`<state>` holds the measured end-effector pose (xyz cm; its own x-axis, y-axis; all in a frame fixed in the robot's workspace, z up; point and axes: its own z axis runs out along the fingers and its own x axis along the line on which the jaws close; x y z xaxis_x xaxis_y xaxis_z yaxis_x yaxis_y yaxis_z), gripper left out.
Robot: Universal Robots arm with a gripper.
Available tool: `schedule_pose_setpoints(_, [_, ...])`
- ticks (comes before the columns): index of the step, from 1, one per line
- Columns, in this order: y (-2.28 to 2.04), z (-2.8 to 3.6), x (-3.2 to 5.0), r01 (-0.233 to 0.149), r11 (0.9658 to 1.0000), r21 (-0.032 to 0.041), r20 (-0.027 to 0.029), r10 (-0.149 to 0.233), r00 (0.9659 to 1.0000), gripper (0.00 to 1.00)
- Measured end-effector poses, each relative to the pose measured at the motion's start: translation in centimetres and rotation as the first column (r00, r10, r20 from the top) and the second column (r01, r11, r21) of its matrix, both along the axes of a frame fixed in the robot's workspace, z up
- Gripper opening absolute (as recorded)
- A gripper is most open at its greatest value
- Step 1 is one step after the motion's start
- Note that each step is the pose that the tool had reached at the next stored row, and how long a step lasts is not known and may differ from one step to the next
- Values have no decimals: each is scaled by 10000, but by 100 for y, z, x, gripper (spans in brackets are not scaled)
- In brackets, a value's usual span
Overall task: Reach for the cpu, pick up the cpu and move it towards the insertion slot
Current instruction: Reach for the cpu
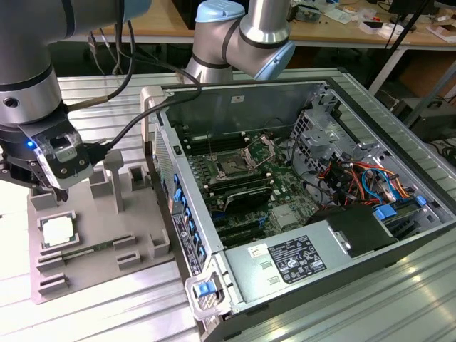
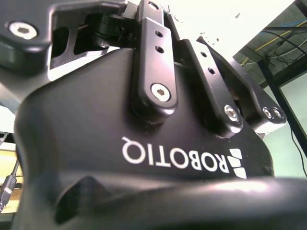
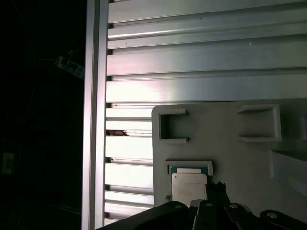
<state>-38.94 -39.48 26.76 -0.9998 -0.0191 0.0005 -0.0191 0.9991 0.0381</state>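
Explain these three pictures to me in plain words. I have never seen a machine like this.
A robot arm carries a gripper, its mechanical hand. The exterior view takes in the whole bench; both wrist views come from cameras riding on the arm. On the bench sit a grey tray and an open computer case. The cpu, a pale square chip, lies in the tray, not lifted, with the gripper close above it. The insertion slot, its destination, is inside the case.

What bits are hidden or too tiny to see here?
cpu: first wrist view, one edge is covered by the claw.
insertion slot: exterior view, its inside is too small to make out.
grey tray: exterior view, one corner sits behind the claw.
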Motion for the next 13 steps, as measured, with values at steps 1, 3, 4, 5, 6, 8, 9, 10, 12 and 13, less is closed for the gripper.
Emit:
schedule_pose_setpoints(1, [0,-2,0,0,10000,0,0,0,10000,11])
schedule_pose_setpoints(3, [0,-9,0,0,10000,0,0,0,10000,11])
schedule_pose_setpoints(4, [0,-13,0,0,10000,0,0,0,10000,11])
schedule_pose_setpoints(5, [0,-17,0,0,10000,0,0,0,10000,11])
schedule_pose_setpoints(6, [0,-21,0,-1,10000,0,0,1,10000,11])
schedule_pose_setpoints(8, [0,-25,0,0,10000,0,0,0,10000,11])
schedule_pose_setpoints(9, [0,-28,0,0,10000,0,0,0,10000,11])
schedule_pose_setpoints(10, [0,-30,0,-1,10000,0,0,1,10000,11])
schedule_pose_setpoints(12, [0,-35,0,0,10000,0,0,0,10000,11])
schedule_pose_setpoints(13, [0,-37,0,-1,10000,0,0,1,10000,11])
